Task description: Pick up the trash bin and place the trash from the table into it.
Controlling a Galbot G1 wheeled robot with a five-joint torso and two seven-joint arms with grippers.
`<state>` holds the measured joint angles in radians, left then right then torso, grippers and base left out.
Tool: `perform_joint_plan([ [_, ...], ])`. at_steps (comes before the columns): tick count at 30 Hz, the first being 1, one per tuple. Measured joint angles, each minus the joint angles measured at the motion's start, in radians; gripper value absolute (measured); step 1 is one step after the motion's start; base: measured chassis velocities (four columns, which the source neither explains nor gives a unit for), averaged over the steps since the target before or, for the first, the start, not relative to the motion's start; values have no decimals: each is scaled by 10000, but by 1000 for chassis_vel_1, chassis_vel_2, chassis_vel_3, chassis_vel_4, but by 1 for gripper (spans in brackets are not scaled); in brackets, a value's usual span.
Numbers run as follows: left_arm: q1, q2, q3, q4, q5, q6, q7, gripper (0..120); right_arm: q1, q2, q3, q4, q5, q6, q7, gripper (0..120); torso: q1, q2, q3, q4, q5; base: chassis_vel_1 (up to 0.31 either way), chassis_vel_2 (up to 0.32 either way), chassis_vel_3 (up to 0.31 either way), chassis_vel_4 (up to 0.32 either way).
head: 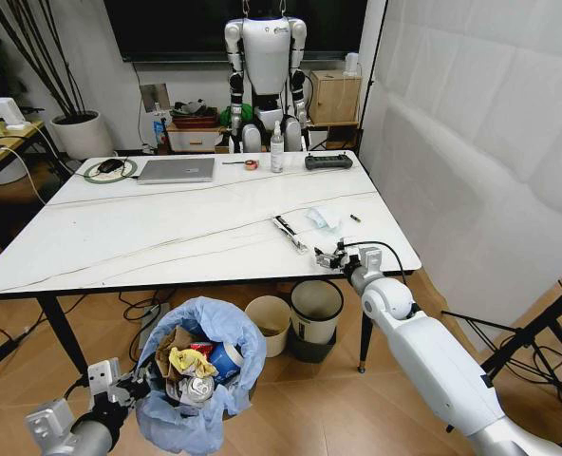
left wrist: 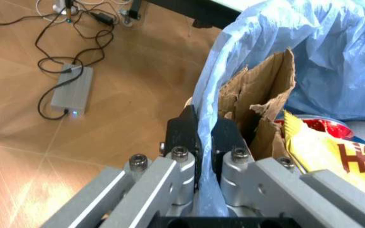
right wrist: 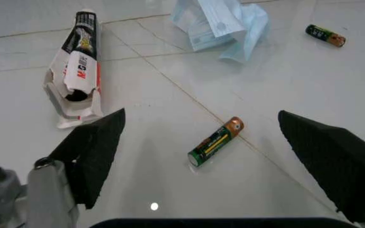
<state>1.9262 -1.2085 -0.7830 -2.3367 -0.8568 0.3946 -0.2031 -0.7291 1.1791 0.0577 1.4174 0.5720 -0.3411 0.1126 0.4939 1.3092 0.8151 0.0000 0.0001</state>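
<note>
While the left gripper (left wrist: 205,137) pinches the trash bin (head: 201,375) bag rim, the bin hangs below the table (head: 167,233). Right gripper (right wrist: 214,156), fingers spread, hovers over a battery (right wrist: 216,141), apparently not touching.

White veined table (head: 167,237). Far edge: silver laptop (head: 176,170), cable coil left of it; tape roll, spray bottle (head: 277,148) and black controller (head: 328,162) to its right. Near right corner: torn tube box (right wrist: 76,69), mask (right wrist: 222,24), two batteries.

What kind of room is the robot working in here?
Probably an office or robotics lab: a humanoid robot stands by the far wall, a laptop sits on the table, and a dark screen hangs behind.
</note>
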Motion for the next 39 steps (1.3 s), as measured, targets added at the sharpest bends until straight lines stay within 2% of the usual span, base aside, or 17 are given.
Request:
perform_joint_plan([
  [5,1,12,-12,-1,-30,0,0,0,-108,-78,63,-71,21,39,-111,72,0,0,0,0,0,0,0,0,0],
  [9,-7,49,-29,-3,-56,2,1,0,-237,-189,144,-46,41,62,-185,53,0,1,-2,0,-1,0,0,0,0],
  [11,-15,56,-30,-3,-66,5,1,0,-268,-220,162,-15,58,62,-194,51,0,1,-2,-1,-2,0,0,0,0],
  [15,-28,73,-28,-2,-78,13,1,0,-320,-283,195,44,85,61,-206,32,0,1,-2,0,-1,0,0,0,0],
  [16,-28,73,-28,-2,-78,13,1,0,-320,-283,195,44,85,61,-206,32,0,1,-2,0,-1,0,0,0,0],
  [22,-48,107,-28,22,-92,17,-1,0,-381,-333,97,162,86,67,-241,6,0,1,0,0,-1,0,0,0,0],
  [25,-51,114,-29,27,-97,18,-2,0,-383,-332,46,205,87,62,-241,0,0,1,0,0,0,0,0,0,0],
  [33,-97,109,-27,59,-144,24,-11,0,-380,-531,-33,474,347,414,-644,0,1,0,2,1,4,0,0,0,0],
  [36,-104,115,-45,59,-170,26,-13,0,-399,-1181,-177,1502,1870,1006,-1659,0,1,0,1,0,-2,0,0,0,0],
  [38,-100,125,-76,20,-211,28,-16,0,-468,-1644,-433,2306,2453,1593,-2683,0,1,1,1,2,0,0,0,0,0],
  [39,-100,125,-76,20,-211,28,-16,0,-468,-1644,-433,2306,2453,1593,-2683,0,1,1,1,2,0,0,0,0,0],
])
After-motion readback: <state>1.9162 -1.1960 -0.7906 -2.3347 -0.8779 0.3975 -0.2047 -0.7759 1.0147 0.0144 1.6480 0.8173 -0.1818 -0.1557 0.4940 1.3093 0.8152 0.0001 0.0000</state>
